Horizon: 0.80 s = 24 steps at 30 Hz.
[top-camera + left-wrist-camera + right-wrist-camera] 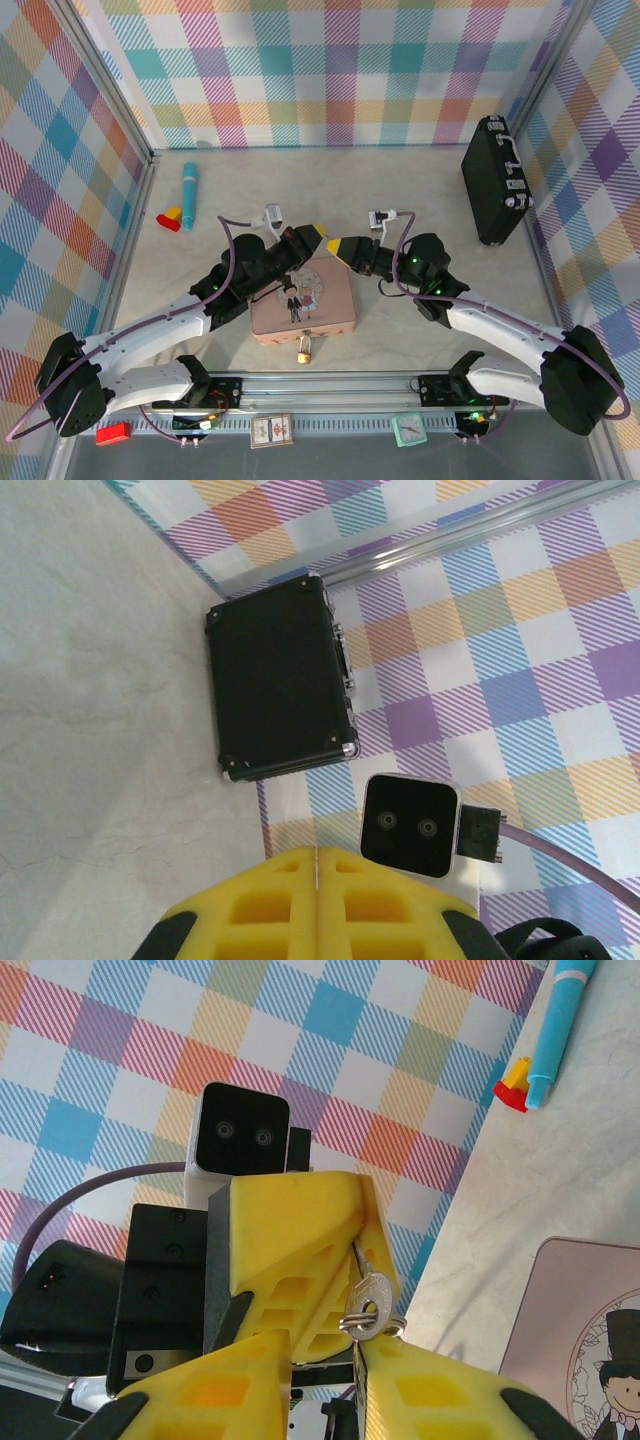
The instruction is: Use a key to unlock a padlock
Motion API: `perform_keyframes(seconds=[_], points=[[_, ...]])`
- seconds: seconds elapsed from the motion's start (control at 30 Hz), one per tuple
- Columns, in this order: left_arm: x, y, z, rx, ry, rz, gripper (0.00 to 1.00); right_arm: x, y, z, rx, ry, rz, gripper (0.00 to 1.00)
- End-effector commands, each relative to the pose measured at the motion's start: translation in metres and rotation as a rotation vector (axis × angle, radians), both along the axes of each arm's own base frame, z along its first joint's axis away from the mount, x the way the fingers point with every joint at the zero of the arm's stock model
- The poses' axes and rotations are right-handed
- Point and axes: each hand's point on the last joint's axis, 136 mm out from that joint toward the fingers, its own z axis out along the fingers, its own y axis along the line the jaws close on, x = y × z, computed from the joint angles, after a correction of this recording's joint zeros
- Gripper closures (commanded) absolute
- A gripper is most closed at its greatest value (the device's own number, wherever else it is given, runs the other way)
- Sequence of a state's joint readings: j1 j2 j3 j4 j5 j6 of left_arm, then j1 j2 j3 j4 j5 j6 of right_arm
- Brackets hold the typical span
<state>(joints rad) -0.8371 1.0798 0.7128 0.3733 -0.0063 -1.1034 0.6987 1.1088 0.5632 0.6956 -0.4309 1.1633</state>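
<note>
Nearest, the padlock (303, 350) sits on the table (300, 180) against the near edge of the pink tin (330, 300), well apart from both grippers. Just beyond, over the tin's far edge, the left gripper (318, 237) and the right gripper (338, 245) meet tip to tip. From overhead that meeting point is too small to read. The right wrist view brings out the key (366, 1290) there. Its shaft seems pinched in the left gripper's clenched tips, and its head and ring hang at the right gripper's fingertips. Those stand narrowly apart around the ring, and I cannot tell whether they grip it. The left wrist view shows its own yellow fingers (260, 910) pressed together, and beyond them the black case (280, 680) at the far right.
</note>
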Motion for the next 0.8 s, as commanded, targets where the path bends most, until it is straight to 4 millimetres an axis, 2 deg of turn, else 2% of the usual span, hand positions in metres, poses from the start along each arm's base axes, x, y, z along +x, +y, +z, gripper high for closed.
perform_keyframes(seconds=[0.0, 0.07, 0.17, 0.27, 0.43, 0.77], points=[[-0.011, -0.005, -0.003, 0.009, -0.014, -0.035, 1.0, 0.005, -0.006, 0.034, 0.053, -0.087, -0.043, 0.76], [-0.013, -0.005, -0.002, 0.008, -0.02, -0.041, 1.0, 0.009, -0.009, 0.028, 0.034, -0.06, -0.076, 0.76], [-0.015, -0.001, 0.0, 0.025, -0.032, -0.036, 1.0, 0.014, -0.015, 0.016, -0.004, -0.019, -0.128, 0.67], [-0.016, 0.002, 0.001, 0.031, -0.038, -0.027, 1.0, 0.014, -0.017, 0.018, 0.004, -0.023, -0.13, 0.64], [-0.017, 0.001, 0.0, 0.036, -0.04, -0.03, 1.0, 0.01, -0.008, 0.027, 0.036, -0.033, -0.07, 0.67], [-0.016, 0.001, 0.004, 0.037, -0.052, -0.022, 1.0, 0.008, 0.003, 0.016, 0.024, 0.003, -0.017, 0.71]])
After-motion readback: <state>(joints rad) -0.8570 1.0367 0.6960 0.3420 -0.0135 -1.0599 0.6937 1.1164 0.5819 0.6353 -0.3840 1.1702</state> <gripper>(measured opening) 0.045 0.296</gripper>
